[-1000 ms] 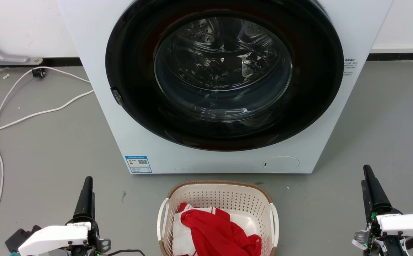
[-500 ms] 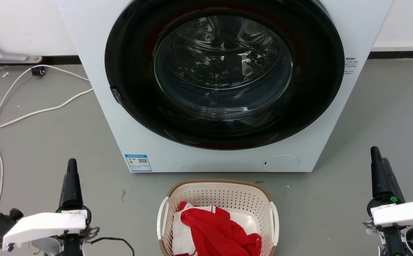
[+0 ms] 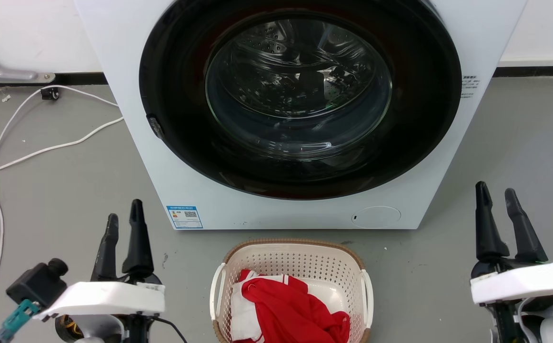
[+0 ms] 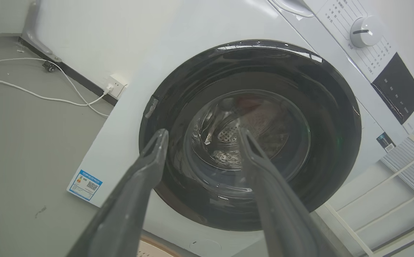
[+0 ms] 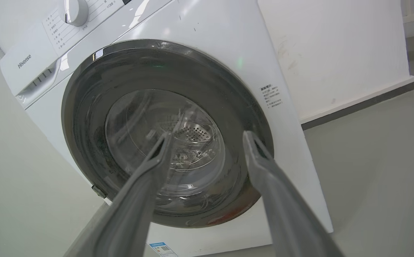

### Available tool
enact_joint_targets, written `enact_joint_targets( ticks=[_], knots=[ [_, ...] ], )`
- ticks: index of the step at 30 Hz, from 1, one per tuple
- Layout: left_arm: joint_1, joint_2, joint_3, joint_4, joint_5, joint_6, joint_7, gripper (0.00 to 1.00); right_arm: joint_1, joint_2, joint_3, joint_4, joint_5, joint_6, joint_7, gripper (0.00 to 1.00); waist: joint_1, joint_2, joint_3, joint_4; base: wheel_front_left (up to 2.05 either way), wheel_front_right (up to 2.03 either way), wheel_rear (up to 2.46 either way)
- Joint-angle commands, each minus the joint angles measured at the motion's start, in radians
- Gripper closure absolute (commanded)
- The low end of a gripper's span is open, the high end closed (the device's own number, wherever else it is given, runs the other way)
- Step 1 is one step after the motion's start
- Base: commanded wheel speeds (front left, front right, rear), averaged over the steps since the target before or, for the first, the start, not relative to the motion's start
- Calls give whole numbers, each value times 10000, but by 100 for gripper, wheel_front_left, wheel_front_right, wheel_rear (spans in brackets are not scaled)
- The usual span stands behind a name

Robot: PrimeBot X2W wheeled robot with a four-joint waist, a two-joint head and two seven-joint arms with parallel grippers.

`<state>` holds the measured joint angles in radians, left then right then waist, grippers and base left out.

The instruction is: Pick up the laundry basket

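Left hand [image 3: 124, 210] and right hand [image 3: 495, 188] are recorded empty, each with its fingers parted by a moderate gap and pointed toward the washing machine [image 3: 162, 181]; in both wrist views the machine's dark-ringed glass door [image 3: 299, 90] is seen between the fingers. The laundry basket [image 3: 300, 262] is found on the grey floor [image 3: 66, 200] between the two hands, apart from both and just in front of the machine, with a red-and-white garment [image 3: 290, 309] lying in it. A white cable [image 3: 43, 152] is noted on the floor beyond the left hand, to its left, and bare floor separates each hand from the basket's nearer white handle.
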<state>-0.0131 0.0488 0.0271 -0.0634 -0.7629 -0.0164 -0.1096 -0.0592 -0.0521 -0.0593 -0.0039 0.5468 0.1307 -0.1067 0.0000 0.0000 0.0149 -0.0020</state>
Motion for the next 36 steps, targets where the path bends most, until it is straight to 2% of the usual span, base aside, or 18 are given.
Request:
enact_joint_targets(
  ticks=[1,8,15,23,36],
  knots=[
    [-17,40,-118,-213,505,45,-92,0,26,-14,51,-189,-464,1,-105,0,0,0,0,1,0,0,0],
    [146,84,-714,-182,2033,8,-289,0,153,-10,204,-143,-1376,0,-302,0,0,0,-1,-8,0,0,0],
    [186,391,-1396,-91,3284,401,-472,0,308,-6,174,364,-2298,0,-485,0,0,0,-17,-9,0,0,0],
    [210,768,-2165,111,4041,937,-665,0,295,0,157,702,-3042,0,-685,0,0,0,-17,-15,0,0,0],
    [150,1173,-2952,484,5230,1325,-957,0,343,9,330,875,-4149,-1,-977,0,0,0,3,-22,0,0,0]
  ],
)
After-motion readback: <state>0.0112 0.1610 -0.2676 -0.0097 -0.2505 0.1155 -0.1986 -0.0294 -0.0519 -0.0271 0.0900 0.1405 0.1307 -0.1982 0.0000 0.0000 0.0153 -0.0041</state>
